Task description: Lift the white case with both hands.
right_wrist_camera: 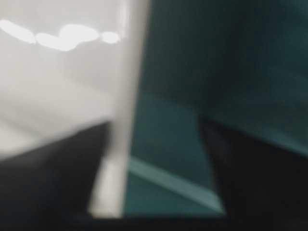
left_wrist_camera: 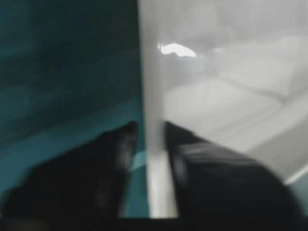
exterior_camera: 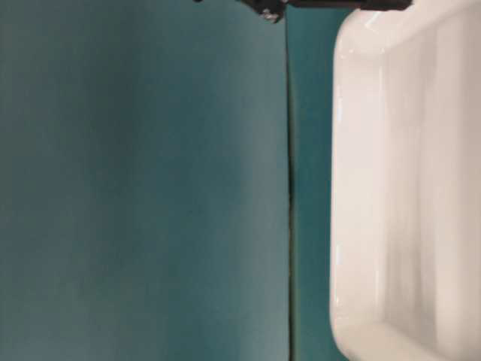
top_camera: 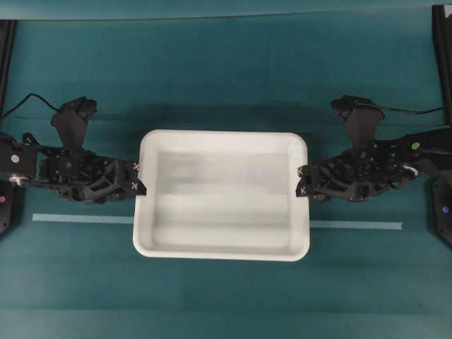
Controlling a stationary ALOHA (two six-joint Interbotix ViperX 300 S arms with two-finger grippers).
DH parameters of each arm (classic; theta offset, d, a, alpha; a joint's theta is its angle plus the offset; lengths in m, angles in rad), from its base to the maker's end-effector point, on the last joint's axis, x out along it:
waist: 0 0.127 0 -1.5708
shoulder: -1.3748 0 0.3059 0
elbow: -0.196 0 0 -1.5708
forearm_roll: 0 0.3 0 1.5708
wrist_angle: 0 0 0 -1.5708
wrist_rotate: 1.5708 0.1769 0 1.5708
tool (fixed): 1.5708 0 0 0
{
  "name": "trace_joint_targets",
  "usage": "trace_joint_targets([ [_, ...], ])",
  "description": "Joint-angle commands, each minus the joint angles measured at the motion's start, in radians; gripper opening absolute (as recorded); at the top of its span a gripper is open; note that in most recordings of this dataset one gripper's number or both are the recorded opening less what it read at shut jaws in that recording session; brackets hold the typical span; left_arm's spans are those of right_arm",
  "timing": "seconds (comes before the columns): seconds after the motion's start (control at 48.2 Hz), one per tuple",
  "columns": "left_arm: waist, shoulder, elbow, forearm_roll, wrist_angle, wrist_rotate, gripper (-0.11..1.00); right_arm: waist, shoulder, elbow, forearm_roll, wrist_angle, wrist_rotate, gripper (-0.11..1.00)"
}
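White case (top_camera: 221, 194) between left claw (top_camera: 139, 178) and right claw (top_camera: 301, 181).

You have a teal table surface (top_camera: 226, 78) filling the overhead view, with a thin pale tape strip (top_camera: 81, 218) running level across the lower half. A dark seam (exterior_camera: 288, 188) runs top to bottom in the table-level view. Black frame posts (top_camera: 7, 49) stand at the upper corners.

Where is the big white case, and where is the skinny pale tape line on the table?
white case (top_camera: 222, 194), overhead view, on the middle of its flat bottom.
tape strip (top_camera: 81, 218), overhead view, on the stretch showing left of the case.
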Motion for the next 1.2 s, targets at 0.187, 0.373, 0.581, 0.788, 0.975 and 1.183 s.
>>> trace_joint_targets([
  [0.187, 0.002, 0.008, 0.006, 0.005, 0.005, 0.008, 0.95, 0.005, -0.018, 0.008, -0.005, 0.002, -0.006, 0.90],
  [0.373, 0.002, -0.075, 0.012, 0.005, -0.009, 0.026, 0.94, -0.005, -0.106, 0.008, -0.005, 0.051, -0.006, 0.90],
  [0.581, 0.005, -0.229, 0.009, 0.003, 0.005, 0.087, 0.95, -0.017, -0.249, -0.009, -0.035, 0.115, -0.009, 0.90],
  [0.788, 0.011, -0.383, 0.003, 0.005, 0.011, 0.204, 0.95, -0.026, -0.367, -0.037, -0.112, 0.156, -0.064, 0.90],
  [0.975, 0.011, -0.505, -0.003, 0.005, 0.037, 0.345, 0.95, -0.026, -0.456, -0.071, -0.250, 0.161, -0.149, 0.90],
  [1.183, 0.011, -0.638, -0.032, 0.005, 0.144, 0.491, 0.95, -0.018, -0.548, -0.074, -0.341, 0.126, -0.270, 0.90],
])
